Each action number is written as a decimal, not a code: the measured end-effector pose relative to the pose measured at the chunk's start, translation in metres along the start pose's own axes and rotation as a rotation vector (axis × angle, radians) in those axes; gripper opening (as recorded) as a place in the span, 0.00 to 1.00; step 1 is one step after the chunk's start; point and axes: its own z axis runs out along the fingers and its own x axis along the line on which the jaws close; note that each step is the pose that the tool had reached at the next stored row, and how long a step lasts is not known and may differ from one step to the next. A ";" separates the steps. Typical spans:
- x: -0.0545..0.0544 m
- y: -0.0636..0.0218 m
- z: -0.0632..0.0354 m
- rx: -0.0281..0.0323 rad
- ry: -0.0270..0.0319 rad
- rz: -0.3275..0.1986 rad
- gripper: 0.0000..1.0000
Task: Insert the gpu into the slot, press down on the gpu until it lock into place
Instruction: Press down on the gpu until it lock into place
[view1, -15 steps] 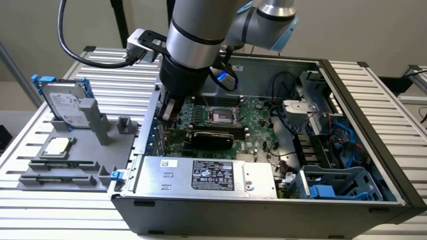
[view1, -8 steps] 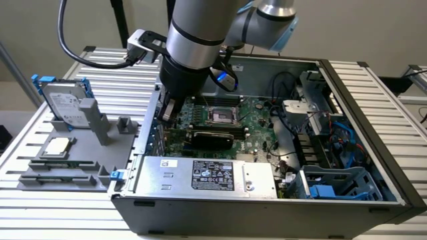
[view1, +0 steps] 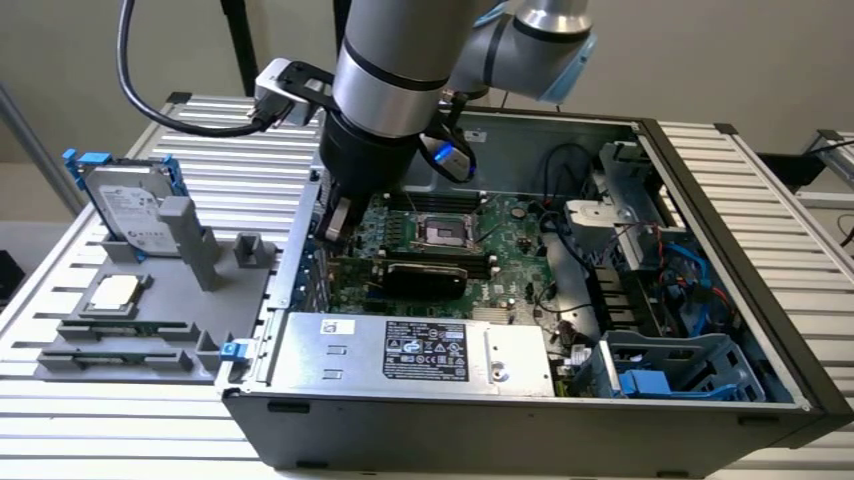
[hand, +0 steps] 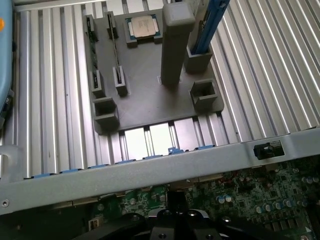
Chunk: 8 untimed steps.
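Arm: the grey arm (view1: 394, 75) comes down from twelve o'clock of the exterior view into the open computer case (view1: 694, 330), over the nine o'clock side of the motherboard (view1: 514, 235).
Tool: the tool (view1: 336, 222) sits low inside the case beside its wall; its jaws are shut, and the wrist view catches a dark part of it (hand: 172, 222).
Gpu: the gpu (view1: 424, 271) lies as a black card with a green edge across the middle of the motherboard, just at six o'clock of the processor socket (view1: 441, 232); it seems to stand in the slot, though the slot itself is hidden beneath it.
Contact: the tool is close to the card's nine o'clock end; touching or apart cannot be told.
Power supply: a silver box with a label (view1: 424, 350) lies at six o'clock of the card.
Fixture: a grey holder (hand: 145, 95) stands on the ribbed worktop (hand: 270, 75) outside the case wall (hand: 150, 172), carrying a processor chip (hand: 142, 26) and an upright post (hand: 176, 45).
Hard drive: a silver drive with blue clips (view1: 123, 205) leans at the holder's far end.
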 end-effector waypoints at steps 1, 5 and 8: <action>-0.001 0.0001 0.0001 0.0000 0.0001 0.000 0.11; -0.002 0.0006 0.0004 0.0000 0.0001 0.000 0.11; -0.002 0.0006 0.0005 0.0000 0.0001 0.000 0.11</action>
